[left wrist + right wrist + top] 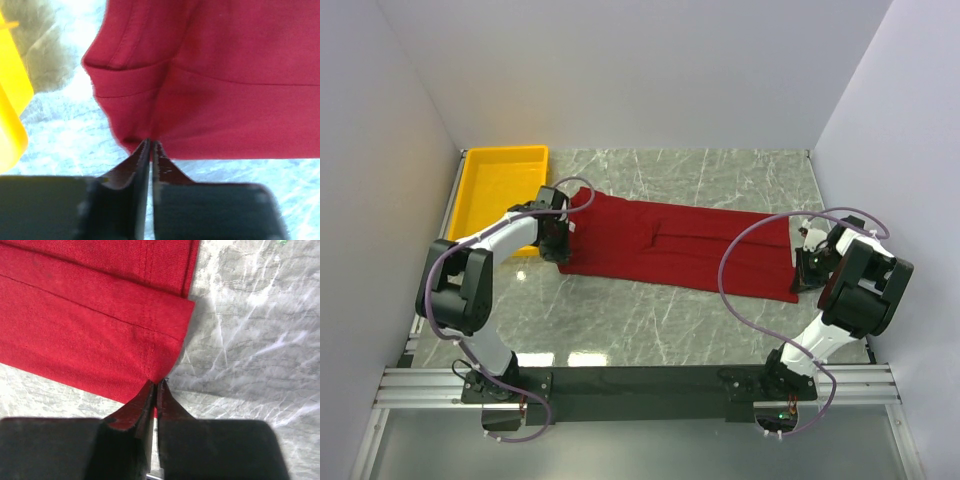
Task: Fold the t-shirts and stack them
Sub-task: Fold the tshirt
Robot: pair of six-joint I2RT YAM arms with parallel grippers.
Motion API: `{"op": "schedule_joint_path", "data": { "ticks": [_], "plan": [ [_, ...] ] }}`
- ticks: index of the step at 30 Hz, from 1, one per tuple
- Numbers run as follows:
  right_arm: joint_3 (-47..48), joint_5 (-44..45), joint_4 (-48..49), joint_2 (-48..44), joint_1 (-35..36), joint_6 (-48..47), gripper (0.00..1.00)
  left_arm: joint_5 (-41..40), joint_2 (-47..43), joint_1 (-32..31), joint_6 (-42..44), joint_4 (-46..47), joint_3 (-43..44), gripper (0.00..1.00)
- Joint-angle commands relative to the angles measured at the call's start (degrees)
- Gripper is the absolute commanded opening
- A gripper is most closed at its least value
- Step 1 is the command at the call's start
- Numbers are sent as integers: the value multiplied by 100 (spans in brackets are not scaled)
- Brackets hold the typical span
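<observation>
From above, the dark red t-shirt lies flat on the marbled worktop as a long band, folded lengthwise and running from the left side towards the right edge. The left gripper sits down at the band's left end and the right gripper at its right end, each low against the cloth. A yellow tray stands at the far left corner of the worktop, just beside the shirt's left end. In the left wrist view the gripper's two fingers are drawn together to a thin slit. The near corner of the t-shirt runs right into their tips, with creases gathering there, so it is pinched. A hemmed fold lies to the left of it, and the tray's rim shows at the left edge. In the right wrist view the fingers are likewise almost together. They are nipped on the near corner of the shirt's stitched hem, and red cloth shows in the slit between them. Bare worktop fills the right half of that view.
</observation>
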Motion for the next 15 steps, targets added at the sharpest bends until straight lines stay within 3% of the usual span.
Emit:
{"op": "schedule_joint_path", "data": {
  "ticks": [1,4,7,15],
  "plan": [
    [97,446,228,-158,-99,-270,11,-426,-16,35,-44,-41,-157,18],
    [97,411,211,-220,-99,-297,23,-514,-173,26,-79,-15,-166,34],
    [149,419,193,-316,-99,-332,31,-549,-419,-18,-115,-76,-44,43],
    [360,472,35,-606,-99,-507,47,-313,-1281,-150,-97,-261,396,51]
  ]
}}
